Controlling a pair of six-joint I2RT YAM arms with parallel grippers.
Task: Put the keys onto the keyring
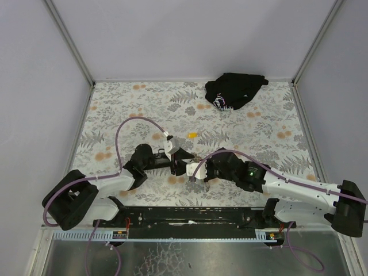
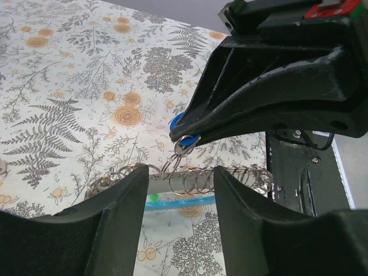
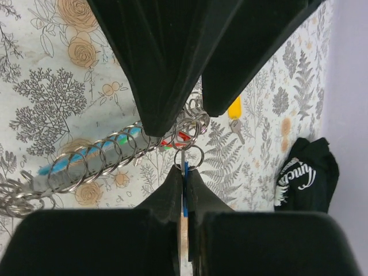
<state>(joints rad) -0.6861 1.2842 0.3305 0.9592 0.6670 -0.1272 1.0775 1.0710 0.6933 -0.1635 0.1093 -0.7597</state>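
Note:
My right gripper (image 3: pixel 184 168) is shut on the keys (image 3: pixel 186 168), pinching the blue tag edge-on, with a small metal ring sticking out past its tips. In the left wrist view the right gripper (image 2: pixel 185 137) comes in from the upper right and holds the blue tag (image 2: pixel 176 122) just above the strap. The light-blue and grey strap (image 2: pixel 172 185) carries several metal rings, and the keyring (image 3: pixel 195 122) is at its end by a red tag (image 3: pixel 178 138). My left gripper (image 2: pixel 182 171) has its jaws apart, with both fingertips over the strap. Both grippers meet at mid-table (image 1: pixel 188 164).
A yellow-tagged key (image 1: pixel 192 135) lies on the floral cloth just beyond the grippers, and it also shows in the right wrist view (image 3: pixel 234 109). A black cloth bundle (image 1: pixel 234 91) sits at the far right. Grey walls enclose the table.

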